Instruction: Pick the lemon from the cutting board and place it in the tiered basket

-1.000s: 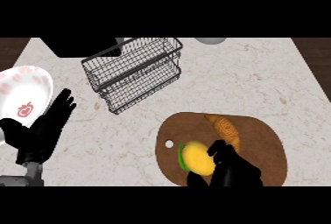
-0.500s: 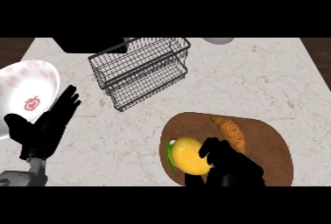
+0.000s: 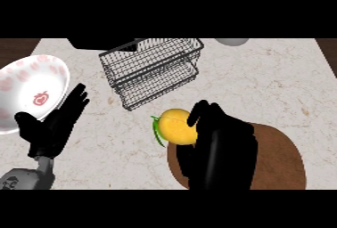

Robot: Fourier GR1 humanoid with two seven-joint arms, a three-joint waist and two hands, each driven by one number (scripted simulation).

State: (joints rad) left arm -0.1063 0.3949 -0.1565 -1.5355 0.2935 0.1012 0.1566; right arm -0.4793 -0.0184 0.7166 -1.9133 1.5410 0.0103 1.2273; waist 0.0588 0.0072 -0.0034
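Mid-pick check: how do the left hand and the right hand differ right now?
The left hand is open with straight fingers; the right hand is curled round the lemon.
The left hand holds nothing and rests beside the plate at the view's left; the right hand is at the upper left edge of the cutting board, just below the tiered basket.
Both are black and enter from the lower edge.

No words, numbers or brand names can be read anywhere on the table. The only mark is a small red emblem (image 3: pixel 41 98) at the middle of the white plate (image 3: pixel 18 116). It is a rounded outline rather like a fruit, with no letters in it. The pink blotches (image 3: pixel 46 60) around the plate's rim spell nothing.
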